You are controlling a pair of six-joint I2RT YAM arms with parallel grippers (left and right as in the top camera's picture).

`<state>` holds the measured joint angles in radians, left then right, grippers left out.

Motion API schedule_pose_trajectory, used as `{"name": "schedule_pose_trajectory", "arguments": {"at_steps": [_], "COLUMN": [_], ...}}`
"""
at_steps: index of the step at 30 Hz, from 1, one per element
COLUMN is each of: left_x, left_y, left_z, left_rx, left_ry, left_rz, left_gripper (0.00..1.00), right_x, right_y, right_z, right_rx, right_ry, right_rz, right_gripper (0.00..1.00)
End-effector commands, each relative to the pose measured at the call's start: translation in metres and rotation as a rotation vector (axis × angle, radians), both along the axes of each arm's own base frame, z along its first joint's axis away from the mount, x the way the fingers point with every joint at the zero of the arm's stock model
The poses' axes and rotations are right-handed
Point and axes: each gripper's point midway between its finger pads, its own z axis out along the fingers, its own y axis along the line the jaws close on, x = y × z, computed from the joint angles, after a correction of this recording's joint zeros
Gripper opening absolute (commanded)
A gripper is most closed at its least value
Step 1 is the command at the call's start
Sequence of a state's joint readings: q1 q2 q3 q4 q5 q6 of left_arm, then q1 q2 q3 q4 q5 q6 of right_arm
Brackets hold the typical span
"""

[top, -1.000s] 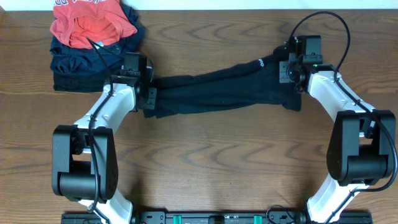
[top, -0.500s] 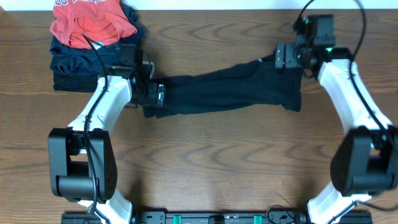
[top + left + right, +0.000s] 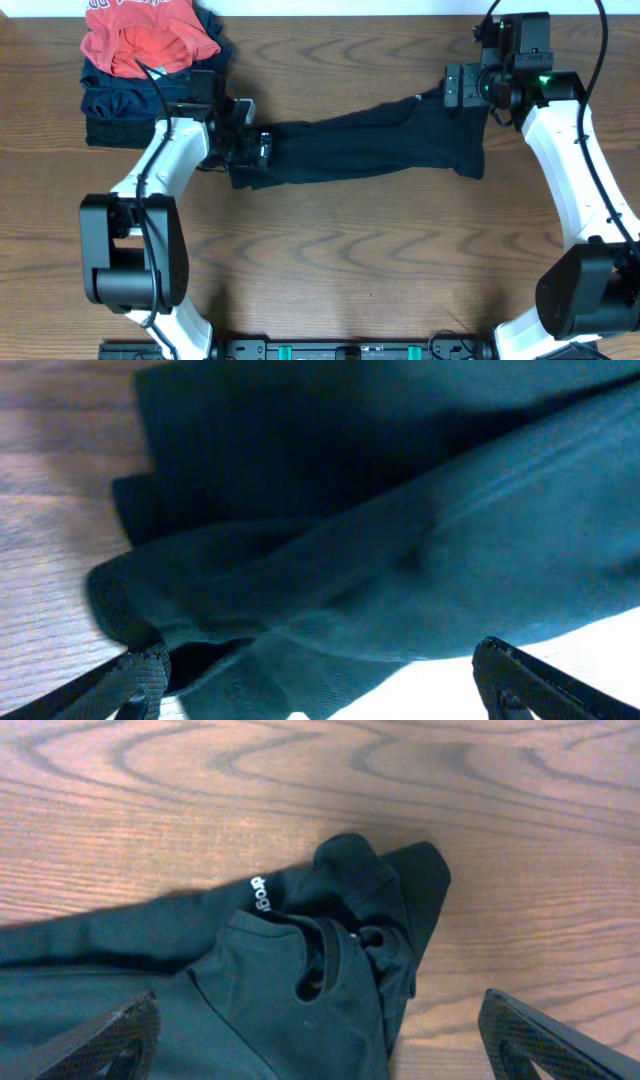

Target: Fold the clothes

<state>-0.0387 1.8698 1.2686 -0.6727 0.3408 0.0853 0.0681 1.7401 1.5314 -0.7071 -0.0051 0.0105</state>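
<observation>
The clothes, a black shirt (image 3: 370, 135), lie stretched in a long band across the wooden table. Small white lettering (image 3: 260, 895) shows near the collar end (image 3: 345, 935). My left gripper (image 3: 258, 150) hovers over the shirt's left end, open, and in the left wrist view its fingers (image 3: 140, 680) stand wide apart above the loose cloth (image 3: 380, 530). Over the shirt's top right corner my right gripper (image 3: 456, 88) is also open. The right gripper's fingertips (image 3: 110, 1040) hang well above the fabric without touching it.
A red-orange shirt (image 3: 150, 35) sits on top of dark navy folded garments (image 3: 120, 110) at the back left, close behind my left arm. The arms' base rail (image 3: 350, 350) runs along the front edge.
Both grippers have opened and let go of the shirt's ends. My right arm has risen well above the table; the left gripper has shifted slightly right. The shirt rests on the table.
</observation>
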Motion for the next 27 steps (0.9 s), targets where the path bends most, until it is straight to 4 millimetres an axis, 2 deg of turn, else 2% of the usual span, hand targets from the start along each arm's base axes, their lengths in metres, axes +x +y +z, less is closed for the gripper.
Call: {"name": "schedule_pose_trajectory", "arguments": {"at_steps": [1, 4, 10, 17, 21, 23, 25, 27], "left_x": [0.004, 0.004, -0.001, -0.003, -0.003, -0.004, -0.005, -0.007], "left_y": [0.012, 0.019, 0.018, 0.011, -0.002, -0.009, -0.01, -0.01], "left_z": [-0.003, -0.01, -0.029, -0.032, -0.033, -0.037, -0.044, -0.053], "left_rx": [-0.024, -0.031, -0.044, -0.083, -0.157, -0.202, -0.206, -0.208], "left_ry": [0.01, 0.029, 0.084, 0.099, 0.097, 0.104, 0.12, 0.14], "left_rz": [0.035, 0.054, 0.058, 0.048, 0.005, -0.019, -0.018, -0.016], "left_gripper": [0.98, 0.98, 0.98, 0.98, 1.0, 0.96, 0.88, 0.71], "right_x": [-0.002, -0.002, -0.003, -0.004, -0.004, -0.004, -0.004, -0.004], "right_y": [0.008, 0.011, 0.013, 0.012, 0.013, 0.012, 0.012, 0.012], "right_z": [-0.002, -0.003, -0.003, -0.004, -0.004, -0.004, -0.004, -0.004], "right_rx": [0.002, 0.002, 0.002, 0.002, 0.002, 0.001, 0.001, 0.001], "right_ry": [0.013, 0.013, 0.018, 0.023, 0.022, 0.021, 0.021, 0.023], "right_rz": [0.023, 0.028, 0.032, 0.032, 0.033, 0.032, 0.033, 0.032], "right_gripper": [0.99, 0.99, 0.99, 0.99, 0.99, 0.99, 0.99, 0.99]}}
